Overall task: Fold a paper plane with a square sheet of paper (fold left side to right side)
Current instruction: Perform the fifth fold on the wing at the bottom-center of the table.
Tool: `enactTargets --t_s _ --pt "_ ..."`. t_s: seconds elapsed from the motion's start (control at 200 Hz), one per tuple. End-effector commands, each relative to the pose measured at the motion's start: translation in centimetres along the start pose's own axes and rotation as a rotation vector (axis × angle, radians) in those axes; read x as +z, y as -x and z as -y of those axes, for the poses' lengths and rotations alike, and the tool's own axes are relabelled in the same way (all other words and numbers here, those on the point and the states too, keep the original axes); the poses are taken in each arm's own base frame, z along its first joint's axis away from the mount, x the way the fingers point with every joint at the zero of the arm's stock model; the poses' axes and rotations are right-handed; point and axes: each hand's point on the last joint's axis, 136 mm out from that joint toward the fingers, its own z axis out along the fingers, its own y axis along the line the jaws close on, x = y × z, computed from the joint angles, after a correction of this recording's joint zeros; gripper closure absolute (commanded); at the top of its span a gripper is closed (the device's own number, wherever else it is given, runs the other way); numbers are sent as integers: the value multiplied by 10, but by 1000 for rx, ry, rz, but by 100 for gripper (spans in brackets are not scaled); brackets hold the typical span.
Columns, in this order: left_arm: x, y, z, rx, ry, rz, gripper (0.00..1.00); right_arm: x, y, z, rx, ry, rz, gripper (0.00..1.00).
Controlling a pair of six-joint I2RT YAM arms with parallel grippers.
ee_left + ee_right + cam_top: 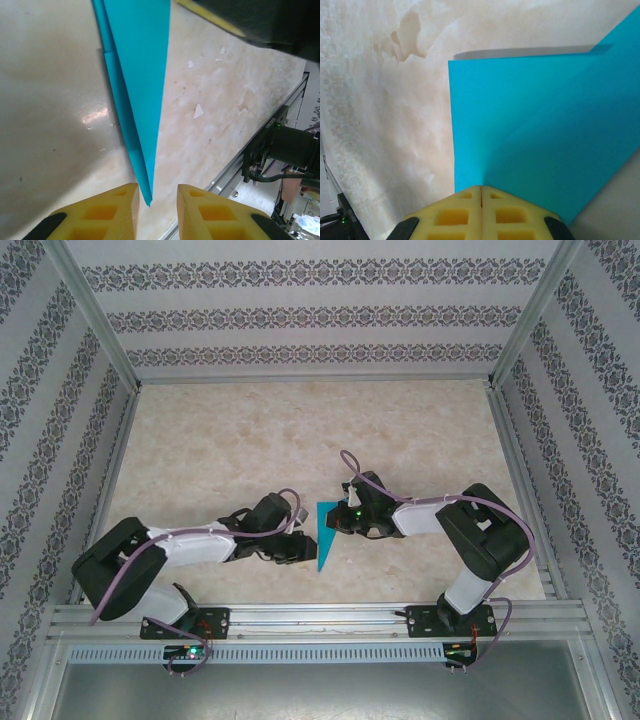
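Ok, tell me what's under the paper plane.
The paper plane lies flat on the marbled table; a lower folded layer peeks out along one edge. The table surface directly beneath is covered.

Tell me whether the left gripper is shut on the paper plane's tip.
No: the left gripper fingers stand apart, paper plane tip between them.

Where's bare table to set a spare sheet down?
Free: far half of the table, from the back wall down to mid-table, side to side. Crowded: near centre, where left hand and right hand flank the paper plane.
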Motion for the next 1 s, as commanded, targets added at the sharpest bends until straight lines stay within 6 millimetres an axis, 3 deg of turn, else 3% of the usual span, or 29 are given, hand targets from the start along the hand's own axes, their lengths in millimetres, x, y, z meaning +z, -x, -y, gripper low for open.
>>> enactTargets --t_s 0.0,0.14,0.245,0.5,0.994 --pt "-8 5 13 50 -7 -6 78 1 -42 70 78 -250 -107 100" --pt "4 4 41 99 -93 -60 85 1 -42 70 82 -254 -107 100" --pt "18 1 47 107 -117 -100 89 2 -43 70 81 -254 -110 100" --pt "41 -2 27 71 -79 -128 90 2 -44 71 80 -258 -116 100" --pt "52 -18 -2 19 -48 -151 90 1 -44 74 79 -271 -116 100"
